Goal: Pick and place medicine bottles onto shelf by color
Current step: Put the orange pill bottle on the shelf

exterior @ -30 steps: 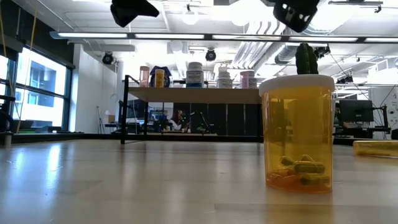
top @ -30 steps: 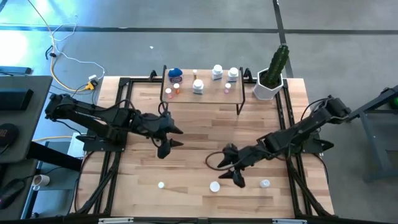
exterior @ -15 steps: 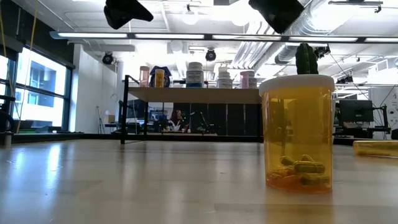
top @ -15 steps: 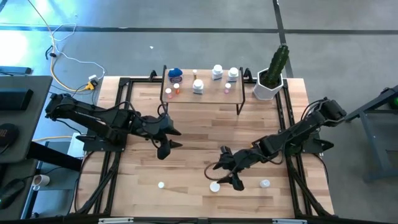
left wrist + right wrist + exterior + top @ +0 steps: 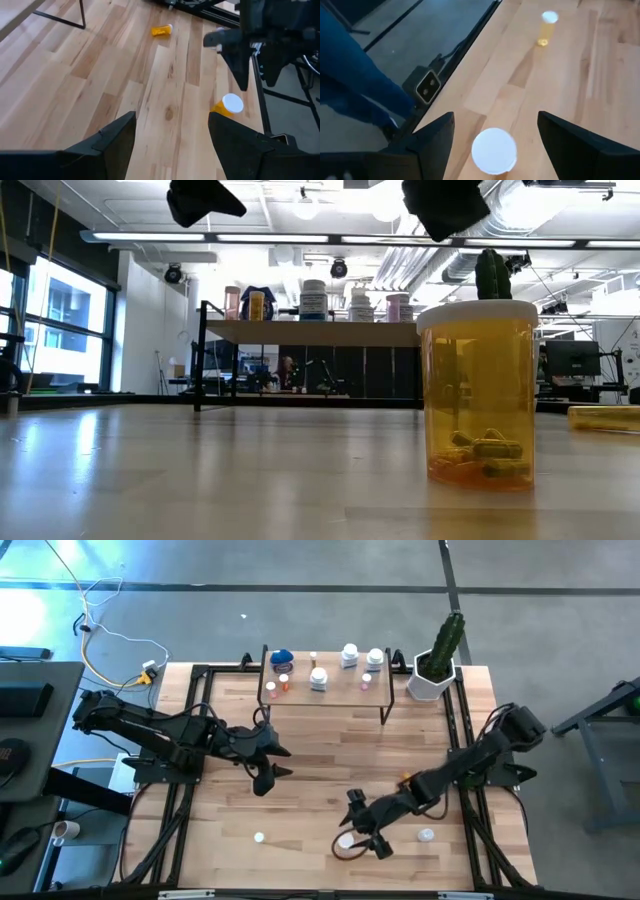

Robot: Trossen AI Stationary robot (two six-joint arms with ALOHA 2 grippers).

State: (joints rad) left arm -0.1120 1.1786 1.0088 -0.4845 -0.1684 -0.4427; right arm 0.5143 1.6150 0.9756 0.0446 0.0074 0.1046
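Observation:
My right gripper [image 5: 362, 824] hangs open over an upright orange bottle with a white cap [image 5: 345, 839] near the table's near edge. In the right wrist view its fingers stand on either side of the cap [image 5: 494, 151], above it, touching nothing. My left gripper [image 5: 272, 766] is open and empty above the table's left middle. A second small orange bottle [image 5: 259, 837] stands to the left, and another bottle [image 5: 427, 835] to the right. The shelf [image 5: 340, 690] at the far edge carries several bottles and a blue-lidded jar [image 5: 282, 660].
A white pot with a green plant [image 5: 436, 665] stands right of the shelf. An orange bottle [image 5: 161, 30] lies on its side on the planks farther off. Black frame rails [image 5: 190, 740] run along both table sides. A large orange bottle [image 5: 478, 395] fills the low view's foreground.
My right gripper has gone toward the table's near edge and a little left, coming over the white-capped orange bottle, its fingers staying apart. My left gripper has kept still.

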